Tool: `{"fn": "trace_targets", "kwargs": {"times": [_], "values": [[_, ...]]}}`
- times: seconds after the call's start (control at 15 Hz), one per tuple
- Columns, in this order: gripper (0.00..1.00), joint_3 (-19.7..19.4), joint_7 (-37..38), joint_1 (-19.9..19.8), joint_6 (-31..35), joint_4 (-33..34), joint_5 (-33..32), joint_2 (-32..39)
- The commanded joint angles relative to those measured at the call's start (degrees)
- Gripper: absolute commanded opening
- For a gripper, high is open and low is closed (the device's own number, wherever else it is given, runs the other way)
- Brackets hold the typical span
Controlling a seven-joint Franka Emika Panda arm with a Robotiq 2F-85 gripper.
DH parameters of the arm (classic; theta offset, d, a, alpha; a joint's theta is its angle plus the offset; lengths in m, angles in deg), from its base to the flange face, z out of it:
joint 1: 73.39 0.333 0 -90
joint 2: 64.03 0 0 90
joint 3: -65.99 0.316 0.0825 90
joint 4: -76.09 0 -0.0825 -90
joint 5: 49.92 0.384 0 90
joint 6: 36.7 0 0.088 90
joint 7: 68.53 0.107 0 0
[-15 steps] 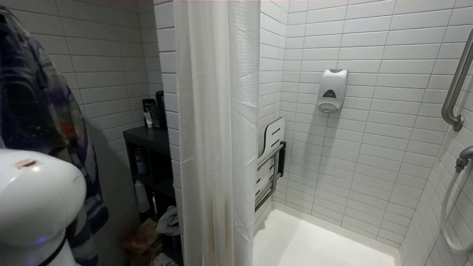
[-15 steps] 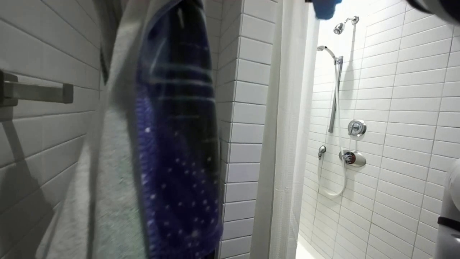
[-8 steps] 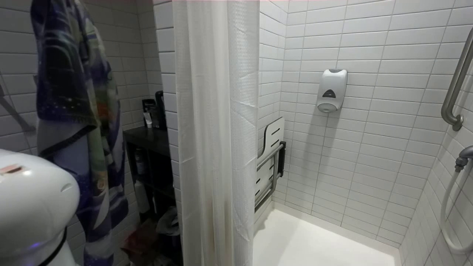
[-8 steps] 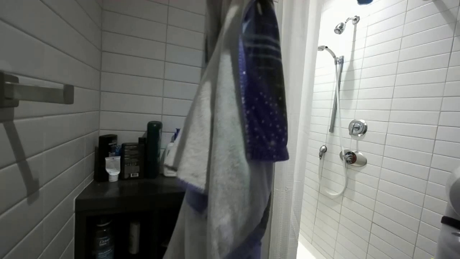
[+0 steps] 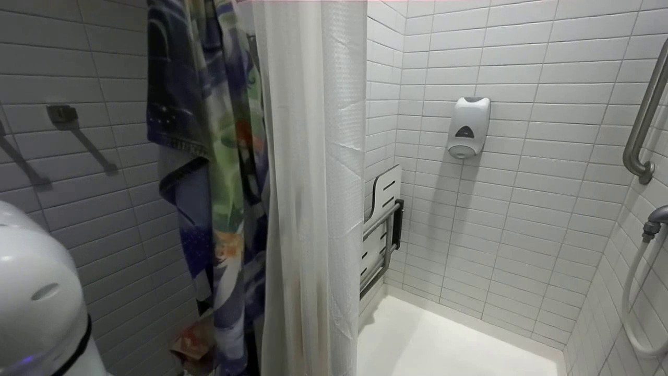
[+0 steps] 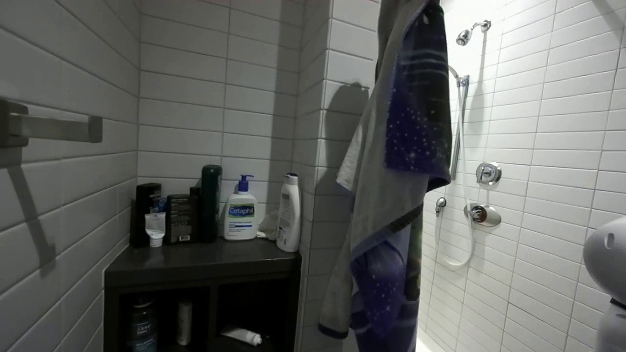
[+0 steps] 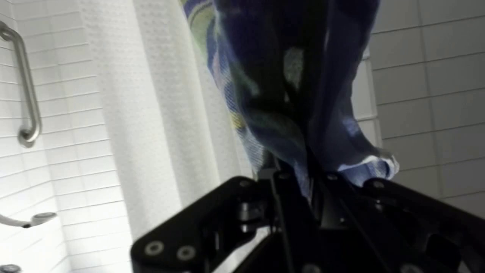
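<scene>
A patterned towel, dark blue and purple with green and orange and a pale grey reverse, hangs in folds in both exterior views (image 5: 227, 172) (image 6: 406, 122). It also fills the upper middle of the wrist view (image 7: 280, 76). My gripper (image 7: 307, 176) is shut on a bunched part of the towel, with cloth pinched between the black fingertips. In the exterior views the gripper is out of frame and only white arm parts show (image 5: 36, 292) (image 6: 609, 259). The towel hangs right beside the white shower curtain (image 5: 308, 183); whether they touch I cannot tell.
Metal wall hooks stick out of the tiles (image 5: 62, 114) (image 6: 54, 126). A black shelf (image 6: 195, 269) bears several bottles, including a white pump bottle (image 6: 240, 215). A grab bar (image 5: 644, 120), soap dispenser (image 5: 468, 128) and folded seat (image 5: 381, 235) are on the shower walls.
The towel has moved right in both exterior views, up to the curtain. It now uncovers the shelf in one and hides it in the other. The white arm has shifted left in an exterior view.
</scene>
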Motion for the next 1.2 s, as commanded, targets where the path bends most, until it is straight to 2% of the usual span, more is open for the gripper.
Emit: {"fn": "trace_targets", "kwargs": {"times": [0.0,0.33,0.73,1.13], "values": [[0.03,-3.79,4.45,-6.44,-6.34,4.9,-1.74,1.24],[0.03,-10.69,8.08,-13.43,-11.67,5.33,-3.84,1.67],[0.03,-19.25,9.01,-18.07,-12.44,5.16,-4.36,4.24],[0.03,-21.8,12.83,-23.5,-11.21,6.49,-4.15,8.03]]}}
